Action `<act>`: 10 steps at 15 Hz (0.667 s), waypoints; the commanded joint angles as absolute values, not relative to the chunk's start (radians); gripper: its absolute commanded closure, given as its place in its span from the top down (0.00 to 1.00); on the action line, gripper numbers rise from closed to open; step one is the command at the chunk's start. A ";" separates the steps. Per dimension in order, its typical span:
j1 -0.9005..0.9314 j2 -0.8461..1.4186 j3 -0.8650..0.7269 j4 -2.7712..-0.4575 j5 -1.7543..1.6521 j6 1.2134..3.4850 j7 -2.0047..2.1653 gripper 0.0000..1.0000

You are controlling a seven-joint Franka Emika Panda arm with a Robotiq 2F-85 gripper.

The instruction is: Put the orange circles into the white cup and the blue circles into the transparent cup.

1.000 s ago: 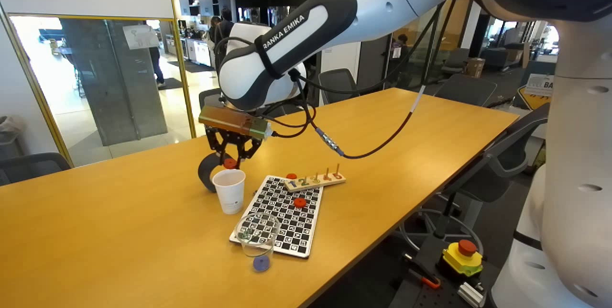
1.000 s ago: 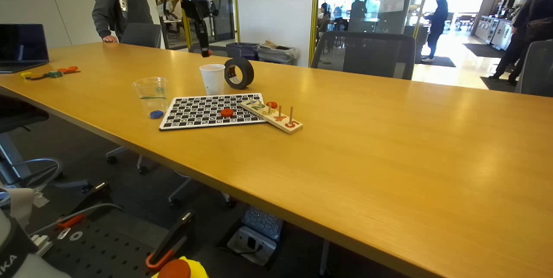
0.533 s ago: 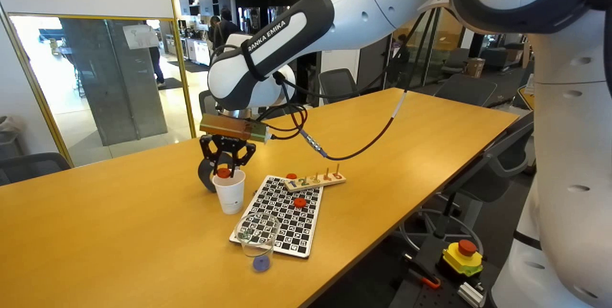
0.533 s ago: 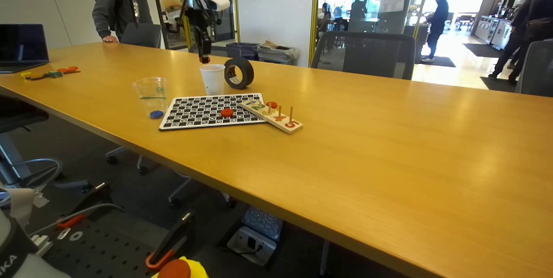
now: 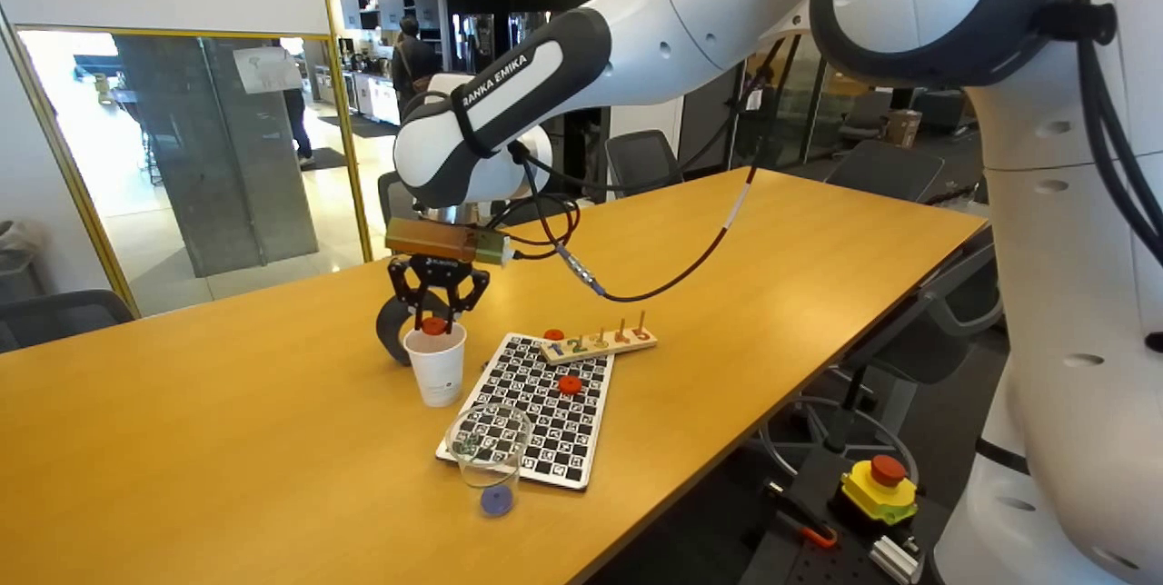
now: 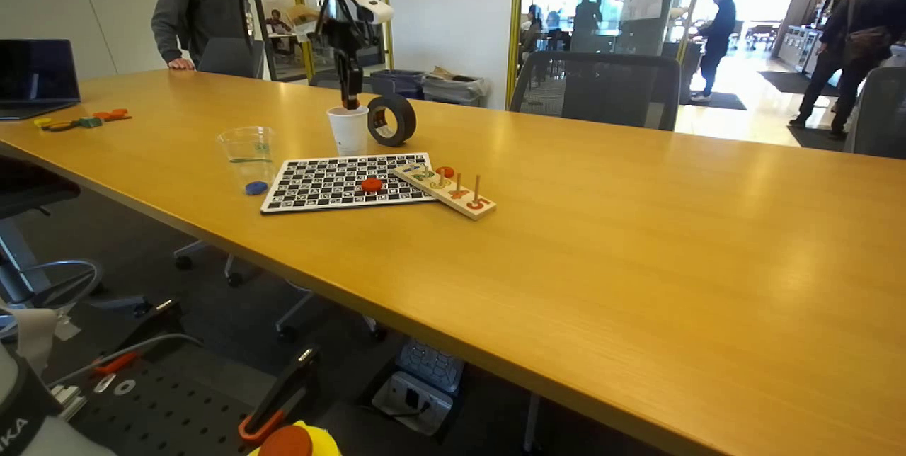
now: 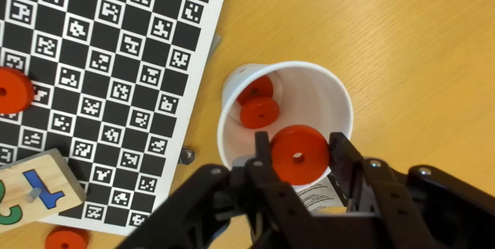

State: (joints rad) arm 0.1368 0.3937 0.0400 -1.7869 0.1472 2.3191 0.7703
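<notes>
My gripper (image 7: 299, 146) is shut on an orange circle (image 7: 299, 164), gripped at its edges, right over the mouth of the white cup (image 7: 321, 98). In both exterior views the fingertips sit at the rim of the upright white cup (image 5: 438, 376); how far in they reach, I cannot tell. Two orange circles (image 7: 260, 113) lie inside that cup. Another orange circle (image 5: 570, 384) rests on the checkered board, and one more orange circle (image 5: 553, 334) lies beside the wooden peg board. A blue circle (image 6: 255, 187) shows at the base of the transparent cup (image 6: 246, 148), seemingly inside it.
The checkered board (image 5: 536, 421) lies beside both cups, with the numbered peg board (image 5: 600, 346) overlapping its edge. A black tape roll (image 6: 391, 120) stands on edge close by the white cup. Farther off are a tool (image 6: 85, 121) and a laptop (image 6: 35, 77).
My gripper has come down with the orange circle, from above and behind the white cup to its mouth. The cups, board and other circles have stayed put.
</notes>
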 commanded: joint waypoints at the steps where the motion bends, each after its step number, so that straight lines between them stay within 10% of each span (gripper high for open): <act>1: 0.153 0.402 0.015 -1.738 0.102 2.261 0.770 0.74; 4: 0.157 0.358 -0.007 -1.769 0.003 2.202 0.738 0.97; 10: 0.133 0.245 -0.057 -1.876 -0.101 2.220 0.786 1.00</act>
State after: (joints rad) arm 0.1381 0.3259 -0.0342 -1.8014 -0.0612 2.2060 0.7596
